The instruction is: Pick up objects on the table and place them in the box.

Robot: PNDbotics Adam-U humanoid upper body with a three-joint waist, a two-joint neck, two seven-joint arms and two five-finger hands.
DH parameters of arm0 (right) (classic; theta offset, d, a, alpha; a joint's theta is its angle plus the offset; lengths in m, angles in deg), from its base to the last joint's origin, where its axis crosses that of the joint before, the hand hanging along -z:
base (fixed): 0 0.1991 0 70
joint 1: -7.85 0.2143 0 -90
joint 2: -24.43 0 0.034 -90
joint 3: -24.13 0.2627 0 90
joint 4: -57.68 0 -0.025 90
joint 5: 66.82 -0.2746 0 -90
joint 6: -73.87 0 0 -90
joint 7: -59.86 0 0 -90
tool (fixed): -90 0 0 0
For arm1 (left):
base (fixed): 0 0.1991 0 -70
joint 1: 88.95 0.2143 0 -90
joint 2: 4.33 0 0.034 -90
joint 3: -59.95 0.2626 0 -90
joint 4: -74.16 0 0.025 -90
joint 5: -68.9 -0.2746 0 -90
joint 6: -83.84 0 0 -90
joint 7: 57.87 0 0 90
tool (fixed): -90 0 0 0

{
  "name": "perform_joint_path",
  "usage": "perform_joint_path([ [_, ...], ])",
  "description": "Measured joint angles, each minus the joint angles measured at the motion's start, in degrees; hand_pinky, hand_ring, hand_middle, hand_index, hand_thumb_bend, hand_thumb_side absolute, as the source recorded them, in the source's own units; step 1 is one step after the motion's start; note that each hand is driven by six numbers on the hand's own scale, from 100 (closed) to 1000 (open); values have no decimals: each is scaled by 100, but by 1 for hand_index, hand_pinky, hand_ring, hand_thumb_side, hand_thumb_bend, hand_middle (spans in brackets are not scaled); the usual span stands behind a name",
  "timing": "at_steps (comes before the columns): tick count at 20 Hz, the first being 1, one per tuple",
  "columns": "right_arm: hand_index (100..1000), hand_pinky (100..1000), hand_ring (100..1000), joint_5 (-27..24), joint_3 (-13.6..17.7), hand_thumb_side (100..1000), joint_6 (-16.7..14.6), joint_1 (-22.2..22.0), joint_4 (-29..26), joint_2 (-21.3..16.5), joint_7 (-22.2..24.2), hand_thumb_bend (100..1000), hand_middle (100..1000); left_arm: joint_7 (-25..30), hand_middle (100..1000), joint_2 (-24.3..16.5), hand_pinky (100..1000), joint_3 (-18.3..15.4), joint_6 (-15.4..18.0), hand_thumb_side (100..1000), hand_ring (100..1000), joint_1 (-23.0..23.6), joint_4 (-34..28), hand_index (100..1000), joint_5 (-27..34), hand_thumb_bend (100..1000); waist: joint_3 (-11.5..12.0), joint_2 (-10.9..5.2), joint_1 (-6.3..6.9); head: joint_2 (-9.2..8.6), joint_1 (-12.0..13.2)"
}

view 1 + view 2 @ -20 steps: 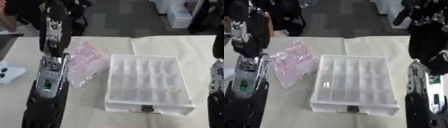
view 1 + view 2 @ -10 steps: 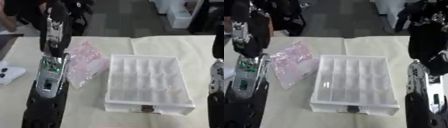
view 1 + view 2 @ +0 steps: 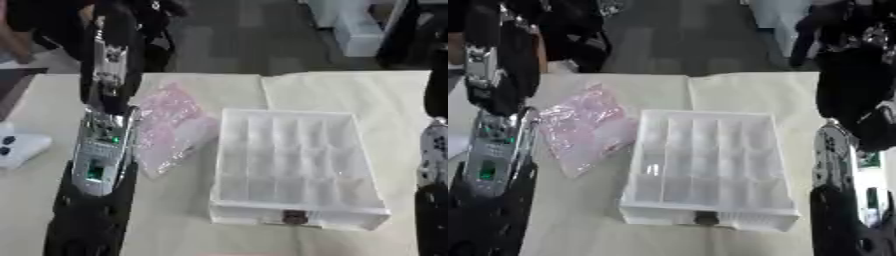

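— What does the table (image 3: 367, 95) look like?

— It has a pale cream cover, with a crease running from its far edge toward the near side.

— And beyond the table?

— A dark grey floor (image 3: 245, 40), dull and evenly lit. Past the table's far right corner stands a white piece of furniture (image 3: 350, 25), box-like, blurred.

— Anything to the table's left?

— A dark surface (image 3: 13, 90) just beside its left edge, and dark shapes behind the far left corner that I cannot make out.
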Motion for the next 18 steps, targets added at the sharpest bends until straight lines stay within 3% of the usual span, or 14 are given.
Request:
perform_joint_path([
  [7,846,313,595,0,0,832,6,0,0,0,34,100,838,0,868,0,704,0,1,1000,724,0,0,918,-2,147,0,-2,0,0,0],
  [10,837,317,597,0,0,832,5,0,0,0,36,100,838,4,869,0,747,0,4,1000,758,0,1,916,-13,283,0,-11,0,0,-2],
  [12,834,317,597,0,1,832,5,0,0,-1,38,100,838,29,871,0,746,0,9,887,762,0,8,915,-49,383,0,-14,0,0,-3],
  [13,834,317,597,1,2,832,4,0,1,-1,38,100,838,58,870,0,747,-4,-7,902,762,0,29,915,-98,370,-9,-15,-1,0,-6],
  [14,831,316,596,3,4,831,4,0,1,-1,38,100,839,99,871,0,726,-11,-47,749,763,-3,46,910,-199,511,-24,-20,-5,0,-9],
  [16,829,316,596,7,8,830,6,0,2,-1,38,100,839,268,893,-21,722,-82,-228,697,795,-130,160,935,-561,601,-25,-47,-14,0,-40],
  [17,828,316,596,7,8,830,8,0,2,-1,40,100,839,394,903,-78,729,-111,-352,688,810,-272,274,946,-822,625,-26,-59,-15,0,-57],
  [18,827,316,595,7,7,832,11,-1,2,-1,43,100,839,530,913,-170,740,-129,-481,614,828,-433,419,955,-1109,602,-31,-67,-13,0,-57],
])
